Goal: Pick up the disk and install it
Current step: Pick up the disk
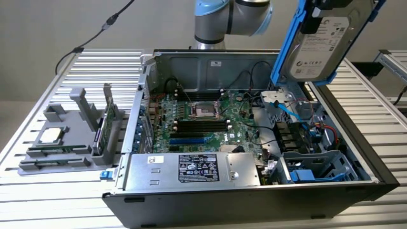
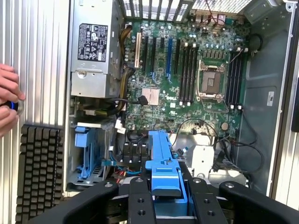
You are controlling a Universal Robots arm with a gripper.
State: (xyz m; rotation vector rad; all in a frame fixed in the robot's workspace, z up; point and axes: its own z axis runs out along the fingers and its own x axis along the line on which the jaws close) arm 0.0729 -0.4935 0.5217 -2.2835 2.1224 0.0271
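Observation:
The disk (image 1: 321,45), a silver-grey drive with a white label in a bright blue carrier, hangs steeply tilted above the back right corner of the open computer case (image 1: 356,143). My gripper (image 1: 332,5) is shut on its upper end. In the wrist view the blue carrier (image 2: 163,154) sticks out between the black fingers (image 2: 141,196) of my gripper (image 2: 169,198), over the case's lower middle area. The drive bay with blue plastic rails (image 1: 315,169) sits in the case's front right corner, well below the disk.
Inside the case lie the green motherboard (image 1: 203,119), a large silver box with a black-and-white label (image 1: 190,169), and loose cables (image 1: 273,102). A grey fixture (image 1: 70,138) holding a small square chip (image 1: 52,136) stands at the exterior view's left. A person's hand (image 2: 7,100) is beside the case.

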